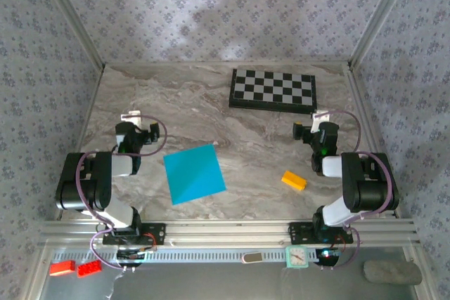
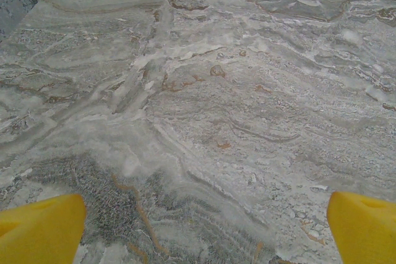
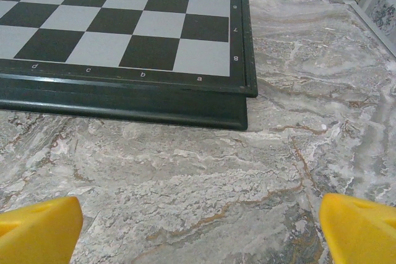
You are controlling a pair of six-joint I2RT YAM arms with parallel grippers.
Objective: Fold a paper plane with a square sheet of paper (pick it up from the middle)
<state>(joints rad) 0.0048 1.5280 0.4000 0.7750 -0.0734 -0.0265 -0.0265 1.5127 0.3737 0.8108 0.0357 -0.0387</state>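
While the sheet (image 1: 195,173) lies flat and uncreased on the desk (image 1: 246,142), we rate the task as at its first step: the pick-up is not yet begun. The sheet rests between the two arms, nearer the left one, turned slightly against the desk edge. It is well apart from the board (image 1: 273,90) and apart from the block (image 1: 294,180) to its right.

The left tool (image 2: 201,239) is spread wide with nothing between its fingers, and it faces bare desk. The right tool (image 3: 198,230) is likewise wide and empty, and it faces the near edge of the board. Neither touches the sheet.

In our judgement, the next move calls for one tool to turn toward the sheet and come down over its middle. Because the paper is thin and lies flush on the desk, we expect the fingers must press on it and close so that a ridge rises between them. Every fold is yet to be made.
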